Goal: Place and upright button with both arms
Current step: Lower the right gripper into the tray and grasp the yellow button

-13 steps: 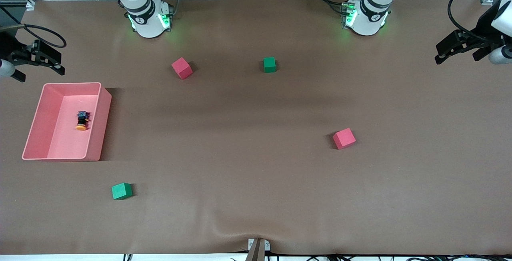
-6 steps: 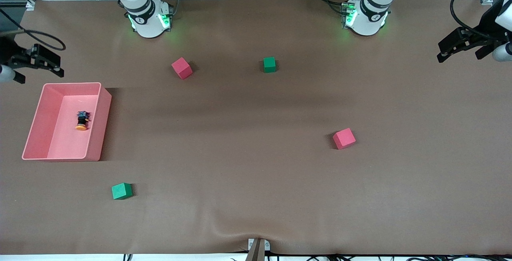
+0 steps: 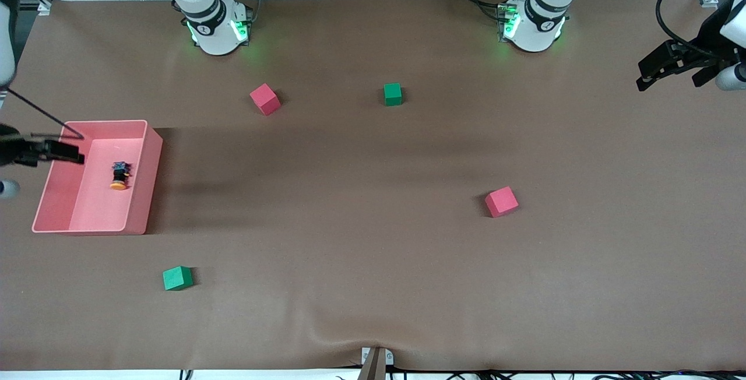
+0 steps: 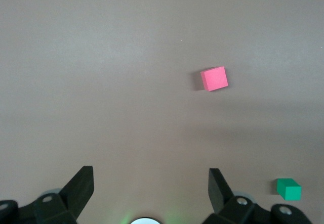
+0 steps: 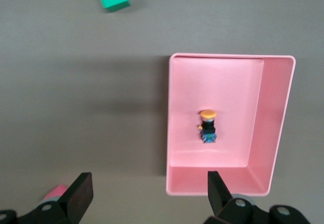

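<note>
Since a second ago the right pincer has swung down from above the tabletop to hang over the pink bin's rim, at the button's nine o'clock. The button lies on its side in the bin, orange cap toward the front camera.

Procedure: centre the open, empty right pincer over the black body, descend clear of the walls, close across it.

The bin holds nothing else. The left pincer, open and empty, waits over the left arm's end.
</note>
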